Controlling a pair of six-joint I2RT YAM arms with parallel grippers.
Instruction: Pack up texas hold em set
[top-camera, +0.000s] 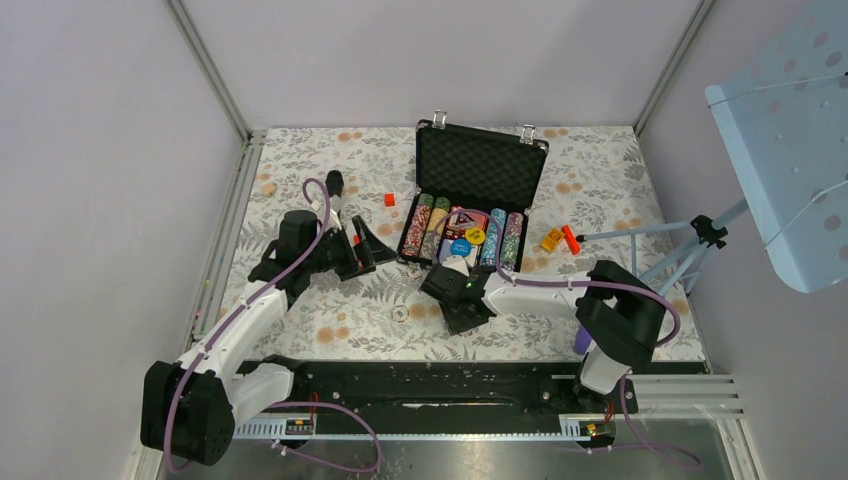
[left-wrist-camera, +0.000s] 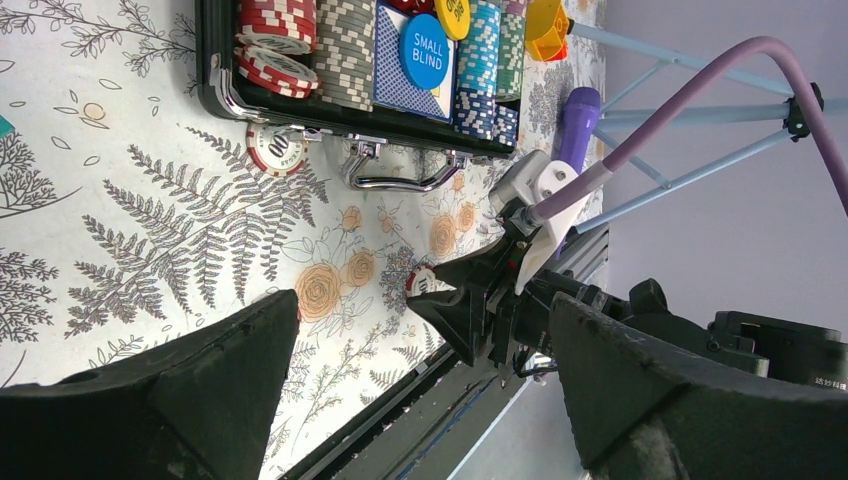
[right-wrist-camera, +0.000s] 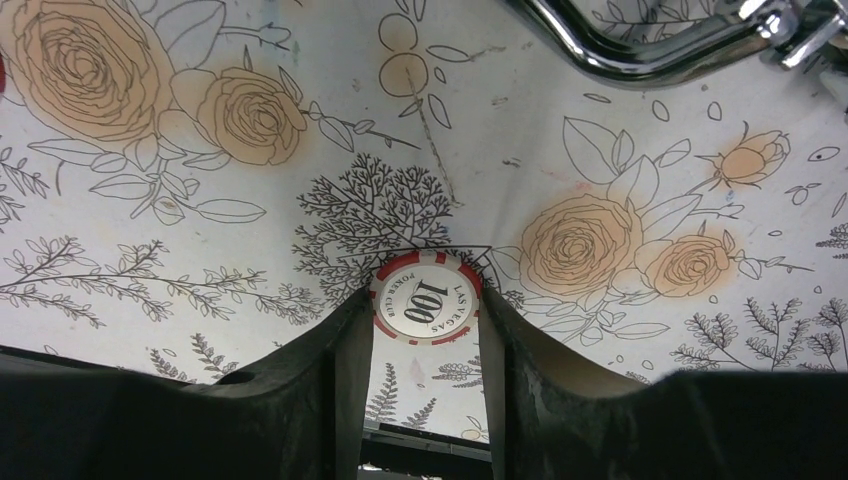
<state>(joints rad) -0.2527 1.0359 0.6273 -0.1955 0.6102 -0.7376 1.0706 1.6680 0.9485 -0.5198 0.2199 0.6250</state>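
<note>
The black foam-lined briefcase (top-camera: 480, 165) stands open at the back centre, its base filled with rows of striped chips (left-wrist-camera: 345, 50), a card deck (left-wrist-camera: 395, 95), a blue "small blind" button (left-wrist-camera: 424, 50) and a yellow button (left-wrist-camera: 453, 12). My right gripper (right-wrist-camera: 426, 330) is in front of the case's silver handle (right-wrist-camera: 640, 60), shut on a red-and-white "100" chip (right-wrist-camera: 425, 298) low over the floral cloth. It also shows in the left wrist view (left-wrist-camera: 421, 280). Another red-and-white chip (left-wrist-camera: 277, 148) lies by the case's front edge. My left gripper (top-camera: 375, 245) is open and empty, left of the case.
A black microphone with an orange end (top-camera: 335, 185) and a small red block (top-camera: 389, 199) lie left of the case. A yellow and a red toy piece (top-camera: 558, 239) lie to its right. Tripod legs (top-camera: 690, 245) and a blue perforated panel (top-camera: 790, 130) stand at the right.
</note>
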